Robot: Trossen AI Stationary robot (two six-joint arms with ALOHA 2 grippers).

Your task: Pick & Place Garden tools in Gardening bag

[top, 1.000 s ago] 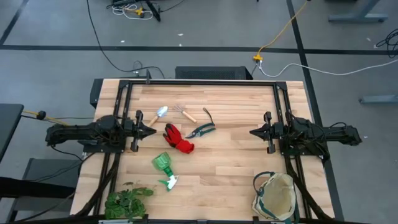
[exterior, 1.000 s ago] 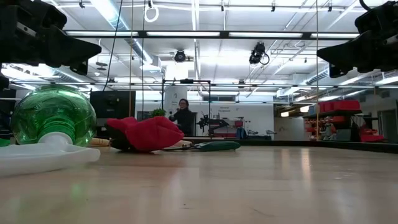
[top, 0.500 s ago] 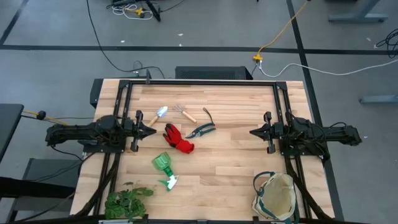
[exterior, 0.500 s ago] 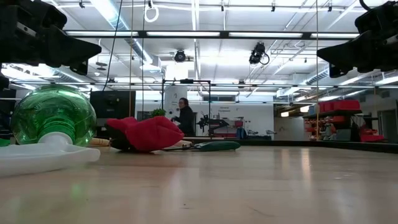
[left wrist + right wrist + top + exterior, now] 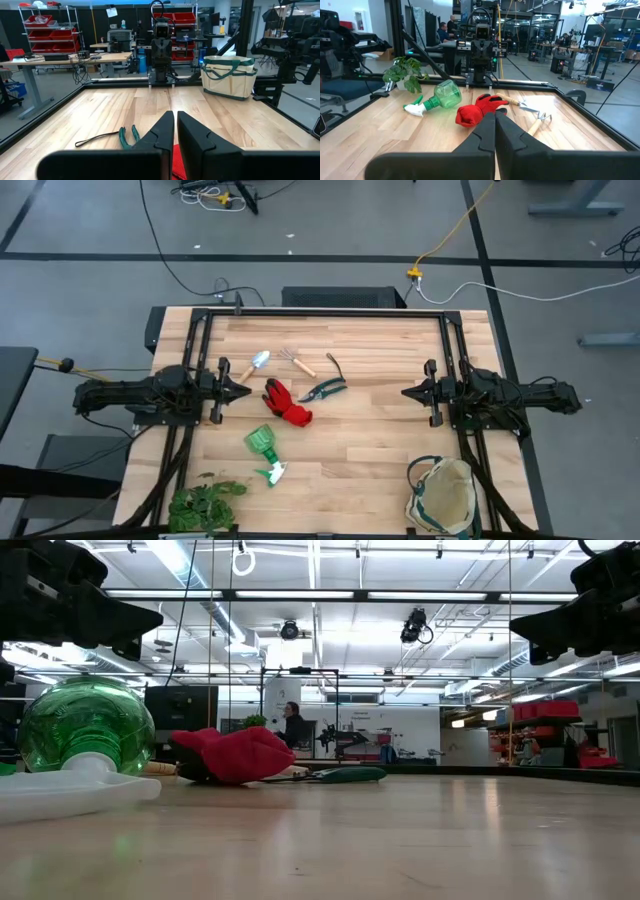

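Both arms wait above the wooden counter (image 5: 370, 450), holding nothing. The left gripper (image 5: 246, 391) sits at nine o'clock with its jaws nearly together; the right gripper (image 5: 405, 392) sits at three o'clock, jaws pressed together. Near the centre lie the trowel (image 5: 256, 364), hand rake (image 5: 296, 361), pruning shears (image 5: 325, 387) and red glove (image 5: 287, 403), with the green spray bottle (image 5: 264, 449) toward seven o'clock. The gardening bag (image 5: 442, 497) stands at five o'clock, the leafy plant bunch (image 5: 204, 506) at seven.
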